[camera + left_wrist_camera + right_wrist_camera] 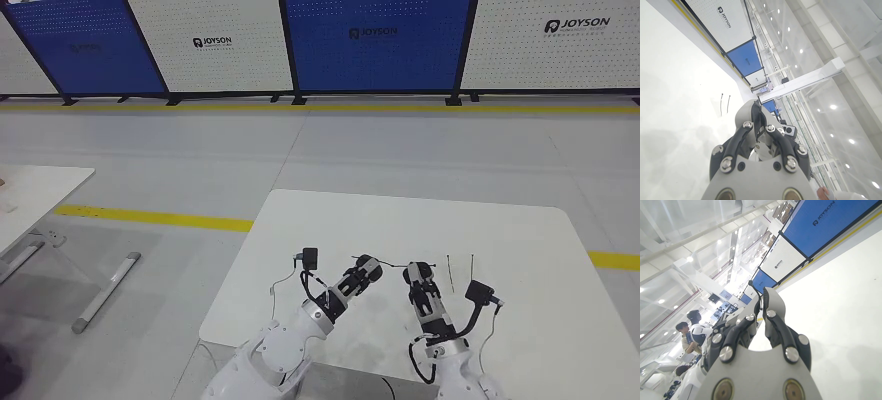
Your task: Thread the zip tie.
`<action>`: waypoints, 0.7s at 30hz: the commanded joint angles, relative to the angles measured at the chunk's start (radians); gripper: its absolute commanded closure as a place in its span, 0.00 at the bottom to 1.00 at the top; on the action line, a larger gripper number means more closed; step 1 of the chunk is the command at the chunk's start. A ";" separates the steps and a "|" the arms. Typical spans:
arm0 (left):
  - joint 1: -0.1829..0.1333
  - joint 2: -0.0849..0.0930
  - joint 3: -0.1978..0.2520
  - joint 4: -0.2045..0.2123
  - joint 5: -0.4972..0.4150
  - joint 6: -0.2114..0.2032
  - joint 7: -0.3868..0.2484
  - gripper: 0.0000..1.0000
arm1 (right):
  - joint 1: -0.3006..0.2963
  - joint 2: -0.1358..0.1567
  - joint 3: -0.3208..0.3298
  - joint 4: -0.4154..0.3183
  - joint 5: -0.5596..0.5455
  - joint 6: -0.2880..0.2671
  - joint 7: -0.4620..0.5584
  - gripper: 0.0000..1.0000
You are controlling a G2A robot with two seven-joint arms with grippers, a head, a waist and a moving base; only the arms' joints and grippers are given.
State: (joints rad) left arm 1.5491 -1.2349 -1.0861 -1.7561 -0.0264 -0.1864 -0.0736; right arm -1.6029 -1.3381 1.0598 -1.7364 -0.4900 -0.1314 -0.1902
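Observation:
My left gripper (369,267) and right gripper (419,271) hover close together over the near part of the white table (500,230). A thin black zip tie (394,265) spans the short gap between them. In the right wrist view the right gripper (762,291) is shut on the zip tie (755,291), whose head end pokes past the fingertips. In the left wrist view the left gripper (758,103) is shut on a thin black strip (760,115) of the zip tie.
Two spare black zip ties (449,270) (471,268) lie side by side on the table just beyond the right gripper; the left wrist view shows them too (721,104) (728,103). A second white table (30,195) stands far left. A metal bar (105,291) lies on the floor.

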 commanded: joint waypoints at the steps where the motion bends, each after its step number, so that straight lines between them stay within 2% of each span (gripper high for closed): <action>1: 0.000 0.000 0.000 0.000 -0.001 0.000 0.001 1.00 | 0.003 -0.001 -0.001 0.002 -0.002 0.002 0.004 0.93; 5: 0.001 0.000 -0.001 -0.002 -0.002 -0.001 0.003 1.00 | 0.008 -0.004 -0.003 0.005 -0.005 0.008 0.008 1.00; 14: 0.004 0.000 -0.001 -0.009 -0.004 -0.012 -0.007 1.00 | 0.019 -0.008 -0.011 0.008 -0.017 0.015 0.031 1.00; 21: 0.006 0.001 -0.001 -0.013 -0.003 -0.019 -0.011 1.00 | 0.034 -0.008 -0.003 0.021 0.042 -0.029 0.105 1.00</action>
State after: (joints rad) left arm 1.5554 -1.2340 -1.0875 -1.7692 -0.0300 -0.2059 -0.0846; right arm -1.5705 -1.3467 1.0524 -1.7174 -0.4538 -0.1561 -0.0906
